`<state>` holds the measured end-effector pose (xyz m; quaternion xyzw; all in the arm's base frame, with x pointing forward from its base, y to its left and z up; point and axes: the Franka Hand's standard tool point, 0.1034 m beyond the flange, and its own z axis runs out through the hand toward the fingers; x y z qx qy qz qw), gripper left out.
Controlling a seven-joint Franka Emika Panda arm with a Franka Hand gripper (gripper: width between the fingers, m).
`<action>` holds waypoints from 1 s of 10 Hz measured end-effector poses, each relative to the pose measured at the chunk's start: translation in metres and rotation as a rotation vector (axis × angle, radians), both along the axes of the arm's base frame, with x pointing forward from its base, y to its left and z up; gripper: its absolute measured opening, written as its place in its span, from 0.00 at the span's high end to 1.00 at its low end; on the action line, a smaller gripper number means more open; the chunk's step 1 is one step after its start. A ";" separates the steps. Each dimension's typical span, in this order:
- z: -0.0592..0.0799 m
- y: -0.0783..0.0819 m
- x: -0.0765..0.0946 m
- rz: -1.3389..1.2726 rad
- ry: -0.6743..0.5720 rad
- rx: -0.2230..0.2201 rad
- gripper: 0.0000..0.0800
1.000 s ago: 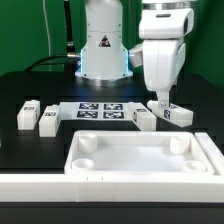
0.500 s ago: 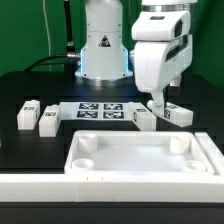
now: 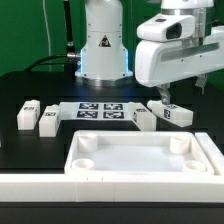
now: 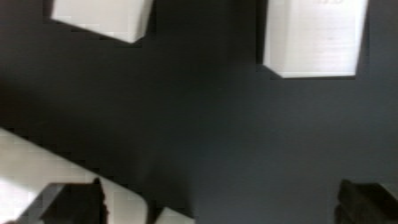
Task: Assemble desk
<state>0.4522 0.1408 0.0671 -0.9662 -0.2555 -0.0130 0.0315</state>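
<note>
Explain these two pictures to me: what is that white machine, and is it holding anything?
The white machine is a robot arm ending in a two-fingered claw. One picture comes from a camera standing off the arm. The other comes from a camera on its wrist, where the claw's dark fingers show. On the black table lie a tray-like desk top, four small legs and a flat marker board. The claw is open and holds nothing; it hovers near the two legs on the exterior view's right.
</note>
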 end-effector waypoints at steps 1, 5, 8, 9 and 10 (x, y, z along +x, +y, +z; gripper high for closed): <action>0.000 0.007 -0.001 0.031 -0.008 -0.005 0.19; -0.002 0.016 -0.014 0.017 0.025 -0.036 0.19; -0.005 0.015 -0.037 0.037 0.194 -0.157 0.19; -0.004 0.017 -0.036 0.043 0.235 -0.177 0.19; -0.004 0.017 -0.039 0.050 0.308 -0.214 0.19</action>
